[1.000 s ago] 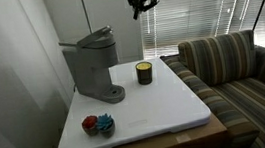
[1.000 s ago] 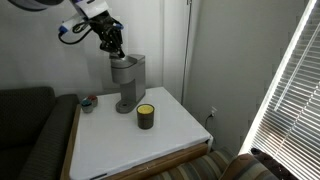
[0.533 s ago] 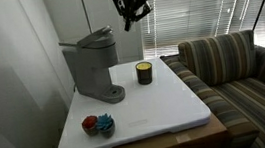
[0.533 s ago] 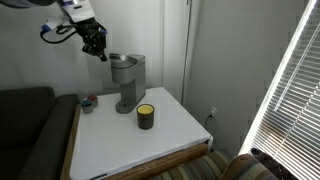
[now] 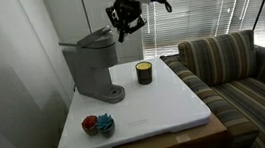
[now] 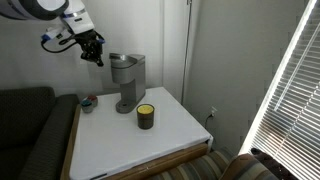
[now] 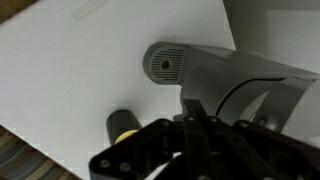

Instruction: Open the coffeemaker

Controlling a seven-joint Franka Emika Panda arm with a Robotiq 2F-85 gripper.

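Yellow-filled dark jar beside grey coffeemaker

Both exterior views look down on the desk from mid-distance, from different sides, sharing the coffeemaker — the wrist view, close above, looks straight down, the coffeemaker at 2 o'clock.

A dark candle jar stands on the white table; colourful objects near its corner; striped sofa beside.
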